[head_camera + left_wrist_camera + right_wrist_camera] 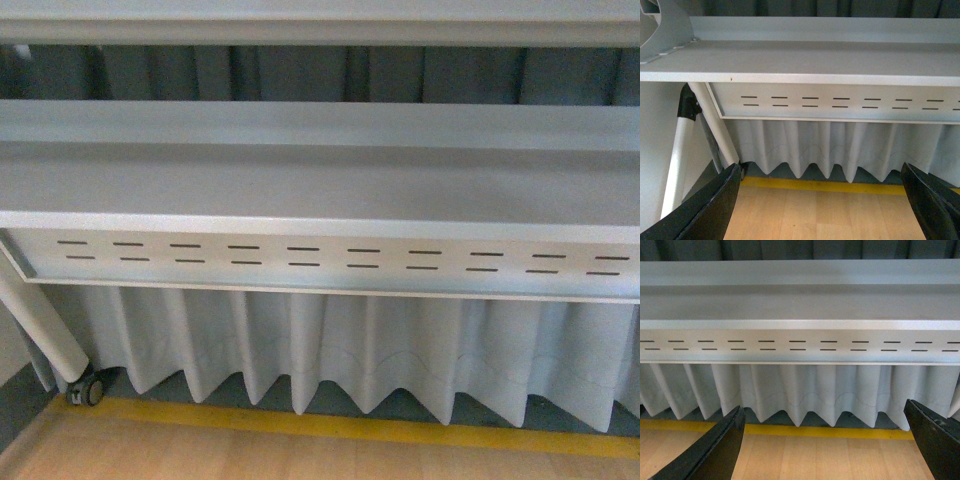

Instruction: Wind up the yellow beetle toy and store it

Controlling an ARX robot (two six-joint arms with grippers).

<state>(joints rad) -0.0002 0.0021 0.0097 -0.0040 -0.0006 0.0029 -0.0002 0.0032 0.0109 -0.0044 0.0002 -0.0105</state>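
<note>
The yellow beetle toy is out of view in all three views. In the left wrist view my left gripper (822,200) is open, its black fingers (710,210) wide apart with only wooden floor between them. In the right wrist view my right gripper (825,442) is likewise open, its black fingers (715,452) far apart and holding nothing. Neither gripper shows in the front view.
A grey table (320,215) with a slotted metal apron (330,262) fills the front view. A pleated grey curtain (350,350) hangs behind it. A yellow floor line (380,430) crosses the wooden floor. A white table leg with a castor (85,388) stands at the left.
</note>
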